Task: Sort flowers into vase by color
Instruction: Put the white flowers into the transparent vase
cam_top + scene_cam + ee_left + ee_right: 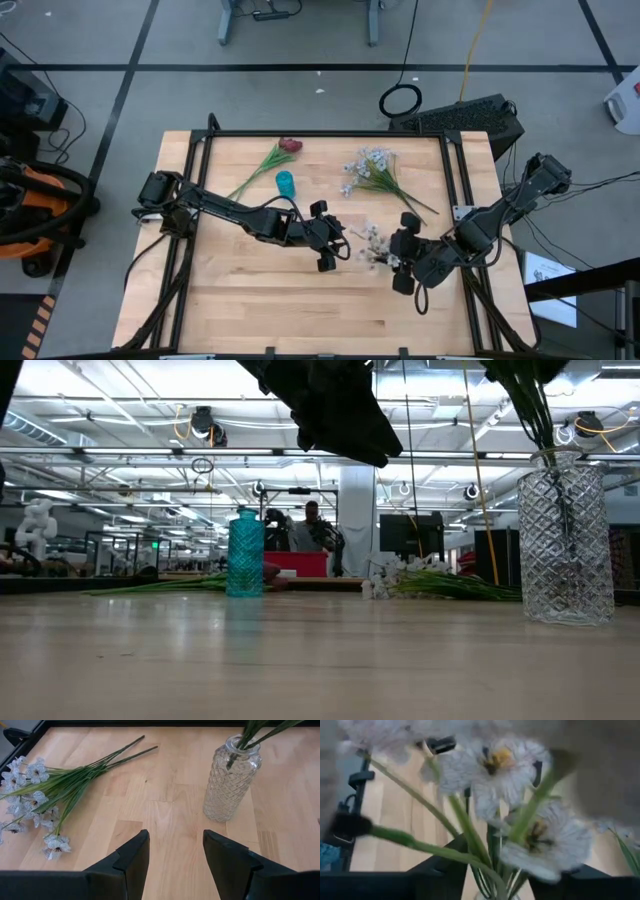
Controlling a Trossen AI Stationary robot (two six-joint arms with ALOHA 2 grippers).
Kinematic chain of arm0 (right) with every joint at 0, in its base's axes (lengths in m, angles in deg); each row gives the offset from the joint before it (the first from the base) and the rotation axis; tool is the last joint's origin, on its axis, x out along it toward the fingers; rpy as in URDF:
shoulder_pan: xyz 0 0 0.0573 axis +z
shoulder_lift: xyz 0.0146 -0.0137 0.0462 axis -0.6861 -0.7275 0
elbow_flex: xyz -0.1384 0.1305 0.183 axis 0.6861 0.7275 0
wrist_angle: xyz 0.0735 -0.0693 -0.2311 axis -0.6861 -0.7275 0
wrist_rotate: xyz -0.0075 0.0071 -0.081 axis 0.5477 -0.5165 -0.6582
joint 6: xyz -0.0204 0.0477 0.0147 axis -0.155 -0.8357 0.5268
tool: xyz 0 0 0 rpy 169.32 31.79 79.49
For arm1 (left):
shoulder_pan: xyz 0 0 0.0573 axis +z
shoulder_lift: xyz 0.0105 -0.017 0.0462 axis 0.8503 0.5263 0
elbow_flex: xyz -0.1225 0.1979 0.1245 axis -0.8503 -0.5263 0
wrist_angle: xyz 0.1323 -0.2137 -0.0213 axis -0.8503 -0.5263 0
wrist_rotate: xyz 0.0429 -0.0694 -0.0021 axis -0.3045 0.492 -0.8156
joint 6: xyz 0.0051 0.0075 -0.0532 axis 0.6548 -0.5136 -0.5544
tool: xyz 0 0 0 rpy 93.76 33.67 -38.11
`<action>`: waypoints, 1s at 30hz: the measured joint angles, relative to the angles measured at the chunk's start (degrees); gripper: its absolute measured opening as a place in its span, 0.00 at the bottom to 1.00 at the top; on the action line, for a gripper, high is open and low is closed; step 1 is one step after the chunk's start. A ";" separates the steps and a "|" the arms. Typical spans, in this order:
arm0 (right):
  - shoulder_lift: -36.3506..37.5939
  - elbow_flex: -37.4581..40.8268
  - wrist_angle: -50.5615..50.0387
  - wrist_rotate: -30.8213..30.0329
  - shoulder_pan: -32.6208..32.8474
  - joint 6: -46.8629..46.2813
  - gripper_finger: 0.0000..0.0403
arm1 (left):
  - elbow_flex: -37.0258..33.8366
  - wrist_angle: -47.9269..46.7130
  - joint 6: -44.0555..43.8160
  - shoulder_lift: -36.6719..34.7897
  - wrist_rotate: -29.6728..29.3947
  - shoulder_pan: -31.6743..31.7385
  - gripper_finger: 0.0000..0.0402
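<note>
A clear cut-glass vase (pixel 231 780) stands right of the table's middle with green stems (pixel 255 730) sticking into its mouth. Their white blossoms (pixel 520 775) fill the right wrist view. My right gripper (pixel 497 870) is just above the vase, its fingers apart on either side of the stems. My left gripper (pixel 175 850) hangs open over the table's middle, facing the vase from the left and holding nothing. A small teal vase (pixel 285 182) stands farther back. A red-budded flower (pixel 288 146) and a bunch of white sprays (pixel 372 170) lie flat near the far edge. My right gripper has the white spray's stems (pixel 470 830) running up between its two fingers, which slant down from the table's right side. The blossoms blur the view, and I cannot tell whether either finger touches a stem. The stems stand upright in the clear vase.
Black frame rails (pixel 455 170) run along the table's left, right and far edges. Bare wood lies along the near edge. In the low view a person (pixel 312 525) shows far off in the room behind the table.
</note>
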 joint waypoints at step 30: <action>12.00 0.00 -40.73 -5.46 2.92 -25.40 0.68 | 0.01 -1.09 -1.40 0.00 0.85 -1.00 0.48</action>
